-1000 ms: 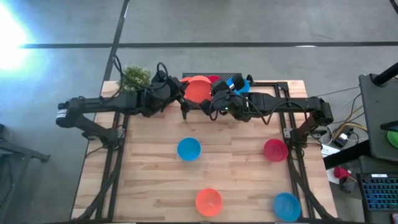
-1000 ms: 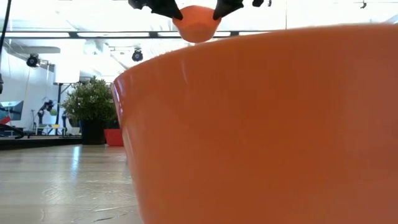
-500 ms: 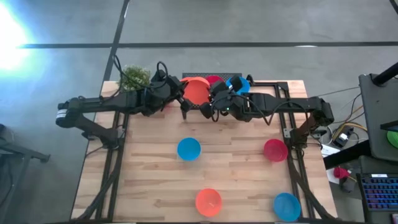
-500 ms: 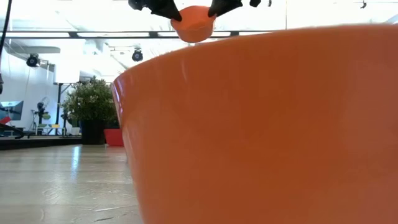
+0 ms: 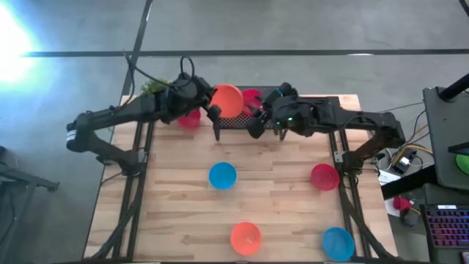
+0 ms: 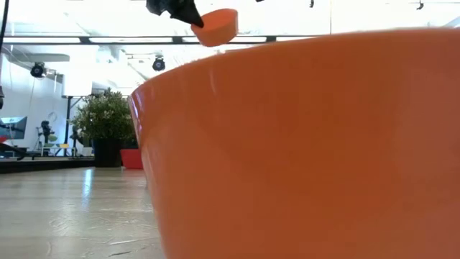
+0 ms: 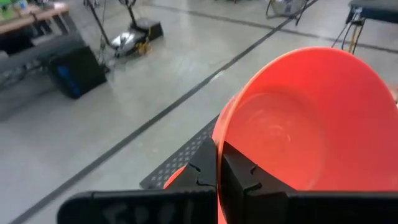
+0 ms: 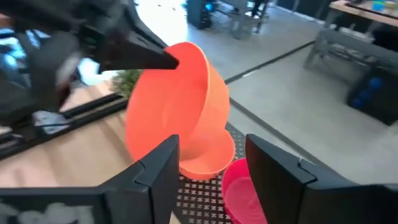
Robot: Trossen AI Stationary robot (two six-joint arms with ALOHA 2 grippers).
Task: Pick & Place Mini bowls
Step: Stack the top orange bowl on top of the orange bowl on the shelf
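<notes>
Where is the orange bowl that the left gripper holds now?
In the high view the orange bowl hangs tilted in the left gripper at the table's far edge, over the black mesh rack.

We're seeing a big orange bowl (image 6: pixel 302 151) filling most of the frame, sitting right at the lens. Up top, the left gripper (image 6: pixel 195 20) is pinching a tilted orange mini bowl (image 6: pixel 218 26) by its rim. A potted plant (image 6: pixel 106 122) is standing far behind.
</notes>
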